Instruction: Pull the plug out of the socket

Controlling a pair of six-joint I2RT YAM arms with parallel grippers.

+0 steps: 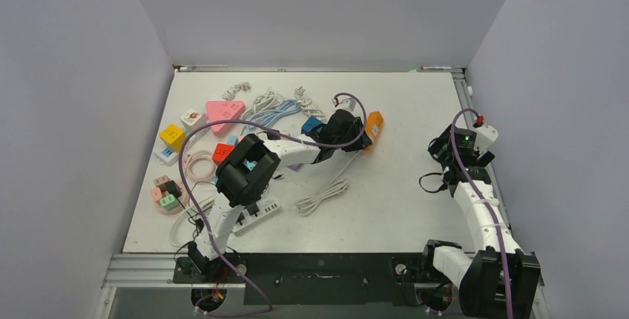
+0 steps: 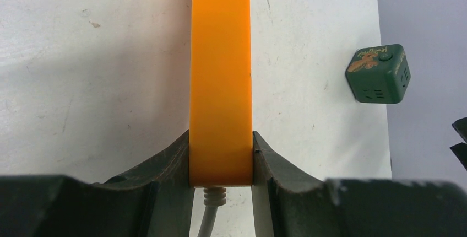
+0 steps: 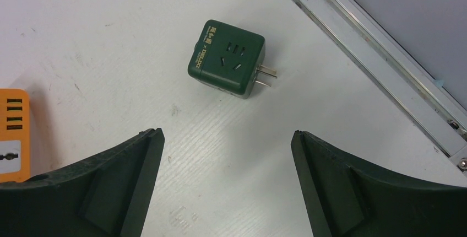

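Left gripper [image 2: 221, 160] clenched on stiff orange socket strip [image 2: 221, 77]; right gripper [image 3: 227, 133] spread empty above green cube plug [image 3: 227, 59] lying free on table [image 3: 82, 38]: likely light, hard, slick, so grip its flat sides, not prongs [image 3: 266, 76].

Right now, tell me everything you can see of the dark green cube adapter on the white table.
The dark green cube-shaped plastic adapter has rounded edges and a smooth shell. Its upward face carries socket slots, one side has gold lettering, and three flat metal prongs stick out sideways, plugged into nothing. It lies flat on the white table, ahead of the open right gripper, which does not touch it. It sits apart from the orange power strip.
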